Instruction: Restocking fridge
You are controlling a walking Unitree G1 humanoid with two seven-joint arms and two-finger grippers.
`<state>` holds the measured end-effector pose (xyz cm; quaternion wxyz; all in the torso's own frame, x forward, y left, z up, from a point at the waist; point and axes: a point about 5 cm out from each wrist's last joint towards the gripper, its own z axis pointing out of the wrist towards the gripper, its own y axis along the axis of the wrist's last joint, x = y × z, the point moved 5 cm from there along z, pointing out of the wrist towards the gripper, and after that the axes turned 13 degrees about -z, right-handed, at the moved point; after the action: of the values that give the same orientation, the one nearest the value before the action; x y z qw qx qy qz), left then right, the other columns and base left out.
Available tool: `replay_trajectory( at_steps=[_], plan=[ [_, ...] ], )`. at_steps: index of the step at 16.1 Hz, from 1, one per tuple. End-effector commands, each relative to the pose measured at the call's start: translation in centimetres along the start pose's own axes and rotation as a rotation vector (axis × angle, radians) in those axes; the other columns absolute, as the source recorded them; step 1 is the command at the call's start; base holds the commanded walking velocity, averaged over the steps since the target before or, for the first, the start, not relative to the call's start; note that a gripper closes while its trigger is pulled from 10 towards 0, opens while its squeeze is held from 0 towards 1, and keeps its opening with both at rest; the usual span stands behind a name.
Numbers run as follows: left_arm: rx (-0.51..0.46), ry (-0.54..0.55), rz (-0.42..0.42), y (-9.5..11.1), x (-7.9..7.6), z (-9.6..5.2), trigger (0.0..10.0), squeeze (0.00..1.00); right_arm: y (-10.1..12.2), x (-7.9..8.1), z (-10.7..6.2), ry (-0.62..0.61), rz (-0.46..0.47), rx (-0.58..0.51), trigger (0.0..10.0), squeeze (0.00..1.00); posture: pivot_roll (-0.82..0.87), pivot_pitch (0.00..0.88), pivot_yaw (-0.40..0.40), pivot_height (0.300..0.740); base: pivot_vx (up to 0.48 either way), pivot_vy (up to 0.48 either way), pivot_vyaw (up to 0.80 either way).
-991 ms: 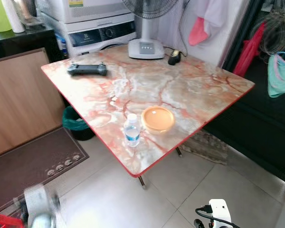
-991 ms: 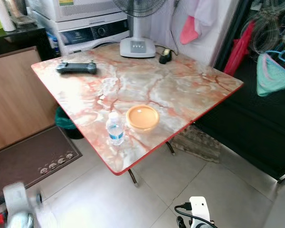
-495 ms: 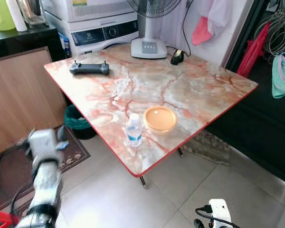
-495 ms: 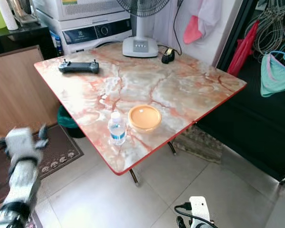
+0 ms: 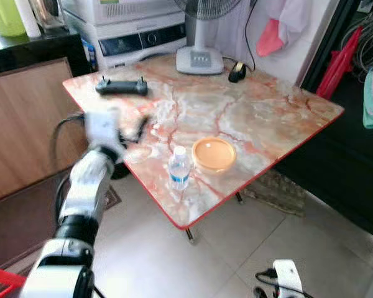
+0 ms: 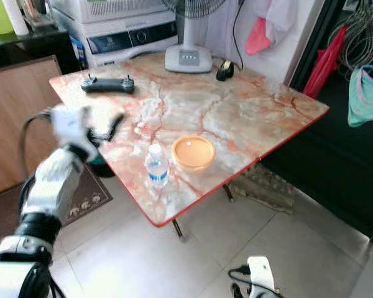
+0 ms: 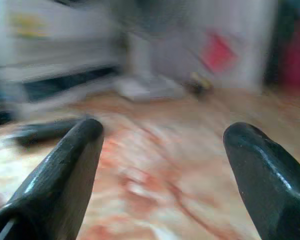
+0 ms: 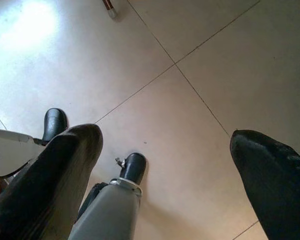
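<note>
Bottle [image 5: 179, 167]: blue label, unreadable. Left gripper [image 5: 133, 129] raised, fingers [image 7: 65, 170] apart.

The desk [image 5: 280, 112] is seen from above by both eye views; the floor [image 8: 200, 60] is faced closely by the right wrist view.

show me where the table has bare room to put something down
The widest bare marble on the table lies between the fan base and the orange bowl, out to the far right corner. Another patch sits between the black controller and the water bottle. The near corner is crowded: bottle and bowl, with the left gripper coming in.
</note>
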<state>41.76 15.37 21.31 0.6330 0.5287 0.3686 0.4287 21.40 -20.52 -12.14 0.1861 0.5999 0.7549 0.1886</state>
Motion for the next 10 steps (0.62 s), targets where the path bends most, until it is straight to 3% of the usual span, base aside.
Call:
replay_trajectory(
  at_steps=[1, 2, 5, 7, 9, 10],
  plan=[
    [0.081, -0.064, 0.04, -0.4, -0.9, 0.0, 10.0, 0.0, -0.3, -0.2, -0.1, -0.005, -0.008, 0.01, 10.0, 0.0, 0.09, 0.0, -0.055, 0.74, 0.0, 0.0, 0.0],
    [0.054, -0.144, 0.029, 1.7, -2.3, -0.2, 10.0, 0.0, -0.3, -0.2, -0.1, -0.004, -0.008, 0.01, 10.0, 0.0, 0.08, 0.0, -0.053, 0.74, 0.0, 0.0, 0.0],
    [0.055, -0.18, 0.021, 5.0, -3.4, -0.2, 10.0, 0.0, -0.3, -0.2, -0.1, -0.003, -0.012, 0.012, 10.0, 0.0, 0.09, 0.0, -0.055, 0.74, 0.0, 0.0, 0.0],
    [0.05, -0.334, -0.026, 6.5, -6.6, -0.8, 10.0, 0.0, -0.3, -0.2, -0.1, -0.003, -0.015, 0.013, 10.0, 0.0, 0.09, 0.0, -0.055, 0.74, 0.0, 0.0, 0.0],
    [0.088, -0.354, -0.126, 6.6, -7.9, -0.5, 10.0, 0.0, -0.2, -0.2, -0.1, 0.001, -0.02, 0.014, 10.0, 0.0, 0.09, 0.0, -0.055, 0.74, 0.0, 0.0, 0.0],
    [0.126, -0.341, -0.115, 5.5, -7.9, -0.2, 10.0, 0.0, -0.2, -0.2, -0.1, 0.001, -0.021, 0.015, 10.0, 0.0, 0.09, 0.0, -0.055, 0.74, 0.0, 0.0, 0.0]
  ],
)
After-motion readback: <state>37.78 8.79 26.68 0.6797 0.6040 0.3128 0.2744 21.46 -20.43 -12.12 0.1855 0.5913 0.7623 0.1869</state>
